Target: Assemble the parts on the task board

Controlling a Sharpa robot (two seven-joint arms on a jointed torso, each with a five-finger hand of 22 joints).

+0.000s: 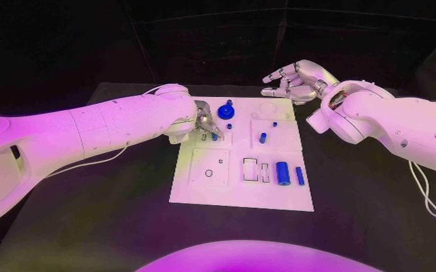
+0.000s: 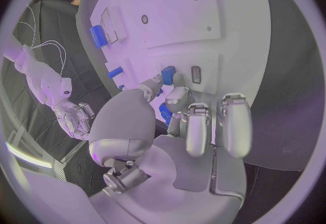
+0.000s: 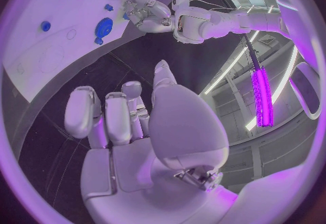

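Observation:
The white task board (image 1: 238,190) lies in the middle of the table. My left hand (image 1: 205,123) reaches down over its far left part, and its thumb and a finger hover just over a small blue part (image 2: 168,76) that stands on the board (image 2: 224,12) beside a narrow slot. A blue round part (image 1: 226,104) sits just beyond that hand. Two short blue cylinders (image 1: 283,173) lie at the board's near right. My right hand (image 1: 295,82) hovers off the far right corner, fingers loosely bent, holding nothing; the right wrist view shows it in the foreground.
More small blue parts (image 1: 263,138) stand in the board's middle right. Empty cut-outs (image 1: 255,169) lie at the near centre. A thin white cable (image 1: 100,158) runs on the table under my left arm.

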